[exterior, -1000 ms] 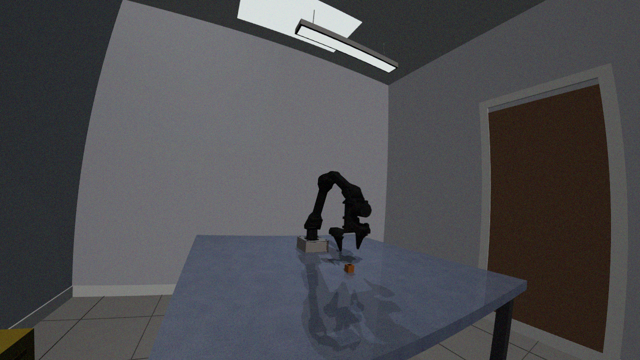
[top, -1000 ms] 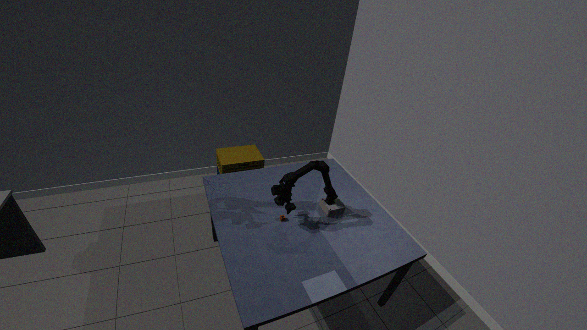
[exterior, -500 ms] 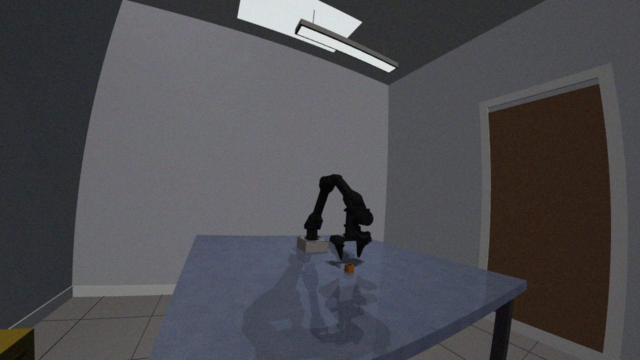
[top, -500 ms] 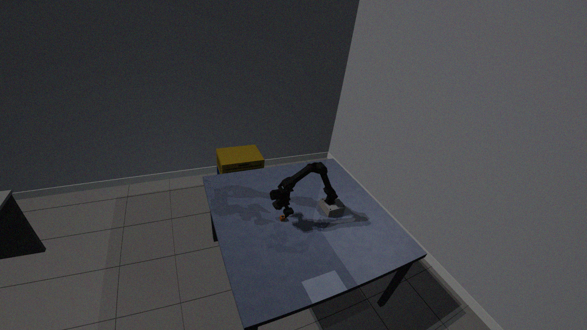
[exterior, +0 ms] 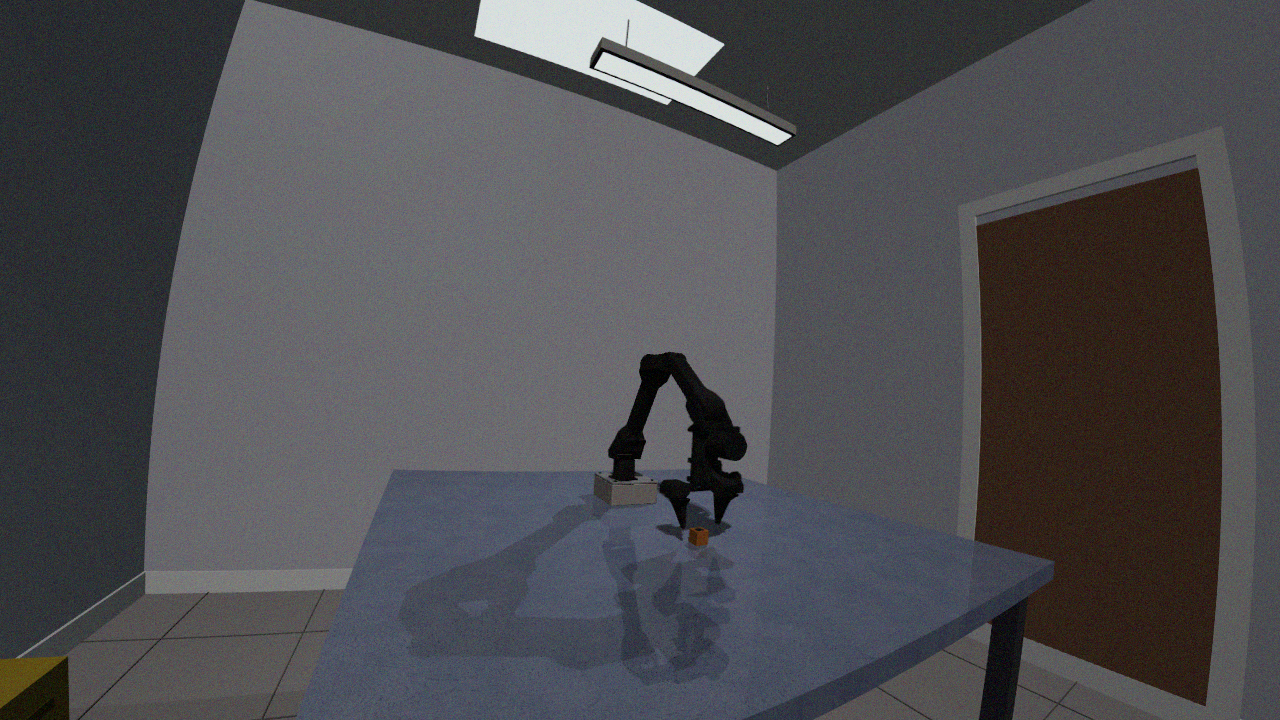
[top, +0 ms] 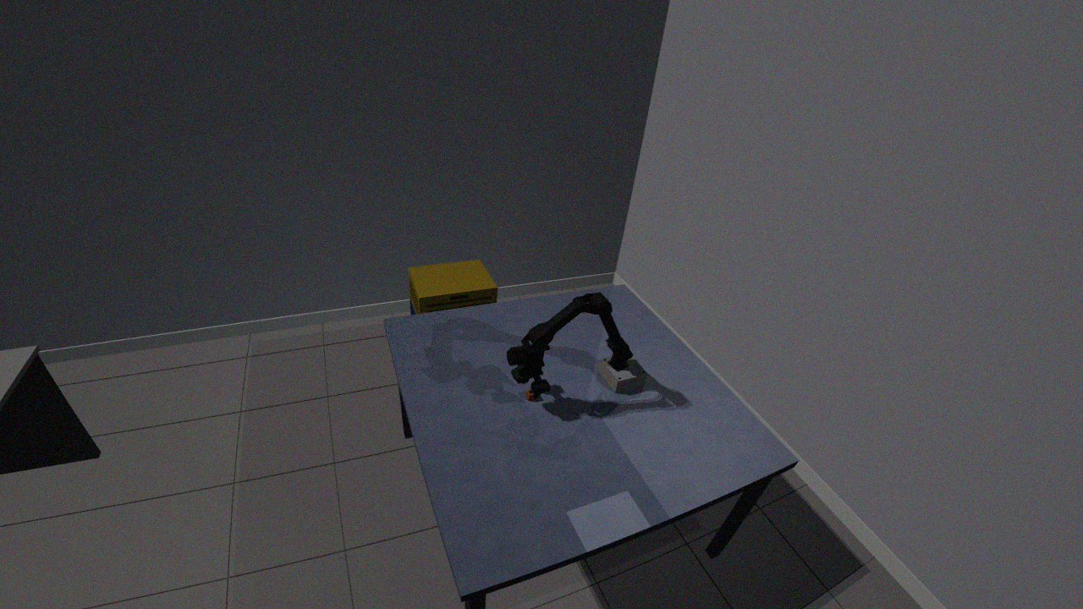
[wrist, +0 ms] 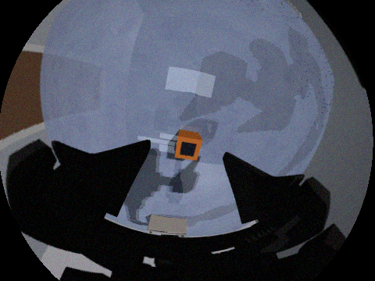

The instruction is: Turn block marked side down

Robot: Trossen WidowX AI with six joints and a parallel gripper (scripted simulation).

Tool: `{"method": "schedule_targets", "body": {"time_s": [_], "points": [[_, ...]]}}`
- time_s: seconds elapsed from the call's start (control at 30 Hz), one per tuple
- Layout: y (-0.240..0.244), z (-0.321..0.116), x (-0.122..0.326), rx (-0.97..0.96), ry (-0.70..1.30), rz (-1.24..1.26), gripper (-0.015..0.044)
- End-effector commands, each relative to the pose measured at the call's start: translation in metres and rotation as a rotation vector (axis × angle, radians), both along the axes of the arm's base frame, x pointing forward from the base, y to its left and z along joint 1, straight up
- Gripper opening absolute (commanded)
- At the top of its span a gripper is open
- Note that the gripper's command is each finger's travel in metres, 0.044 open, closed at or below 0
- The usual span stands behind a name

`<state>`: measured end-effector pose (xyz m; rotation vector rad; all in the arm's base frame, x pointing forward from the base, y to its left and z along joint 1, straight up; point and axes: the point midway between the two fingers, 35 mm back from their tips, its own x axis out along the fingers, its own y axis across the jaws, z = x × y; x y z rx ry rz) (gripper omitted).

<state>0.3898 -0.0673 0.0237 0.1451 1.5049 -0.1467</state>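
A small orange block (top: 529,395) (exterior: 699,537) (wrist: 188,148) rests on the blue-grey table (top: 469,469) (exterior: 823,591) (wrist: 98,90). Its dark square mark is on the upper face, seen in the wrist view. My gripper (exterior: 700,524) (wrist: 189,150) is open and points down, with nothing held. In the wrist view the block appears between the spread fingertips. In the exterior view the tips are low, just above and behind the block. In the top view part of the block is hidden by a finger.
The arm's pale base (top: 622,381) (exterior: 626,491) (wrist: 168,224) stands on the table behind the block, as seen in the exterior view. A yellow cabinet (top: 453,280) (exterior: 28,689) stands beyond the table's edge. Arm shadows and bright patches lie across the table top.
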Motion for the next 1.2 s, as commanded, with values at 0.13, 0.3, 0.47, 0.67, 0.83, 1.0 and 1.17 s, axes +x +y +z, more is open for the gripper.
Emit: {"method": "schedule_targets", "body": {"time_s": [0.13,0.3,0.47,0.67,0.83,1.0,1.17], "points": [[0.000,-0.017,-0.003,-0.001,0.016,-0.004,0.0440],[0.000,-0.025,-0.003,-0.001,0.016,-0.004,0.0440],[0.000,-0.026,-0.003,-0.001,0.016,-0.004,0.0361],[0.000,-0.026,-0.003,-0.001,0.016,-0.004,0.0204],[0.000,-0.026,-0.003,-0.001,0.016,-0.004,0.0112],[0.000,-0.026,-0.003,-0.001,0.016,-0.004,0.0078],[0.000,-0.026,-0.003,-0.001,0.016,-0.004,0.0045]]}}
